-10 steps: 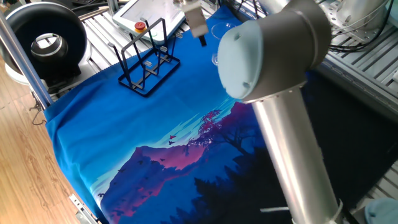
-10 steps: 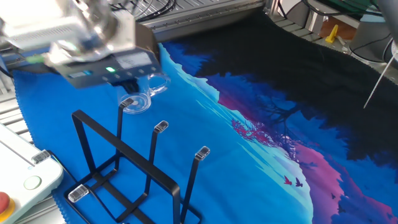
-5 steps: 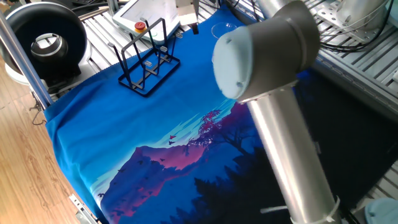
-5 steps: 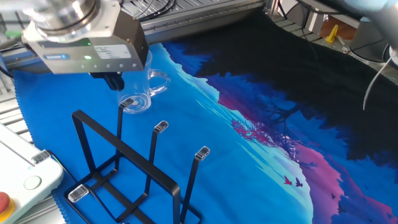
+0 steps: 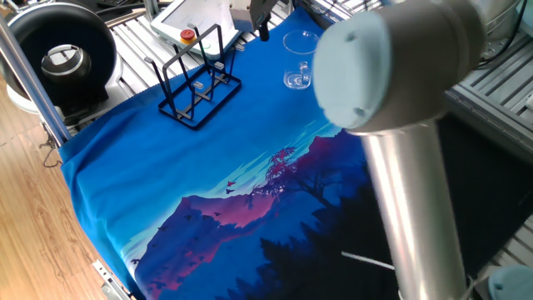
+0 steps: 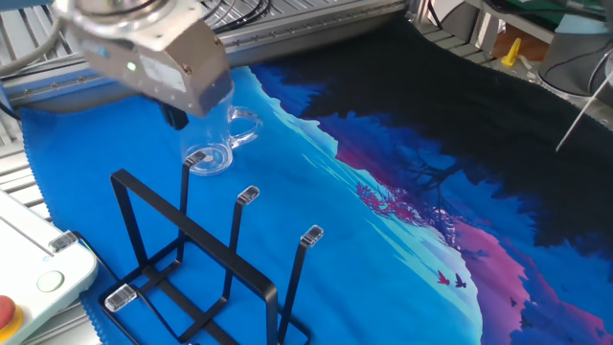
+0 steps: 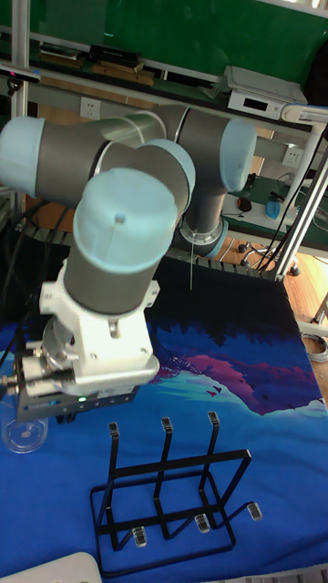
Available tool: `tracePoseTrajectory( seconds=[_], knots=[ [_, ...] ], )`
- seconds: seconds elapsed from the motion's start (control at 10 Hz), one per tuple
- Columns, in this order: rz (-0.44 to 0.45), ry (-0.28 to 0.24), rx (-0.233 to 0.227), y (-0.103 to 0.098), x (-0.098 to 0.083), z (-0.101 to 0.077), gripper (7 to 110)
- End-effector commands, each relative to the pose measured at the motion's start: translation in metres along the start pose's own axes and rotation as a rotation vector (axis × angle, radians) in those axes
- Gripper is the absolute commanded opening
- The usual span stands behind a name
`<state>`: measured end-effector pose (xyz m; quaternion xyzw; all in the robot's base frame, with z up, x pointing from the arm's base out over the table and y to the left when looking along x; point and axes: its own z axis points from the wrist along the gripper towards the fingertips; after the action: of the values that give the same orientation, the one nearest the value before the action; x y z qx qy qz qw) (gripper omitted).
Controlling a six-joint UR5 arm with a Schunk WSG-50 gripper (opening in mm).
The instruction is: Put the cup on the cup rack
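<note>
The cup (image 5: 297,60) is a clear glass standing upright on the blue cloth, right of the cup rack (image 5: 198,87). In the other fixed view the cup (image 6: 216,146) shows a clear loop on its right side and stands just behind the cup rack (image 6: 192,259). My gripper (image 6: 178,119) hangs tilted beside the cup, with only short dark fingertips showing below its grey body. From the first fixed view the gripper (image 5: 261,25) is up and left of the cup. The tall view has the gripper (image 7: 64,417) right beside the cup (image 7: 23,434), with the cup rack (image 7: 169,492) in front.
A white control box with a red button (image 5: 196,21) lies behind the rack. A black round device (image 5: 62,54) sits at the far left. My arm's large elbow (image 5: 400,75) blocks the right of that view. The cloth's left edge (image 5: 75,179) drops to a wooden floor.
The gripper has shifted up and tilted beside the cup, and the arm's elbow has swung right. Cup and rack have stayed where they were.
</note>
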<state>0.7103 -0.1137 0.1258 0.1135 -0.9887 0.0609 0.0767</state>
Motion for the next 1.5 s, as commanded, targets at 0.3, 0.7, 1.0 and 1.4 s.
tracePoseTrajectory(
  seconds=[0.3, 0.7, 1.0, 1.4],
  knots=[
    [0.148, -0.190, 0.002, -0.011, -0.043, 0.000, 7],
    [0.238, -0.297, -0.054, -0.003, -0.070, -0.007, 7],
    [0.293, -0.382, -0.028, -0.014, -0.088, -0.014, 7],
    [0.316, -0.444, -0.003, -0.024, -0.101, -0.020, 7]
  ],
)
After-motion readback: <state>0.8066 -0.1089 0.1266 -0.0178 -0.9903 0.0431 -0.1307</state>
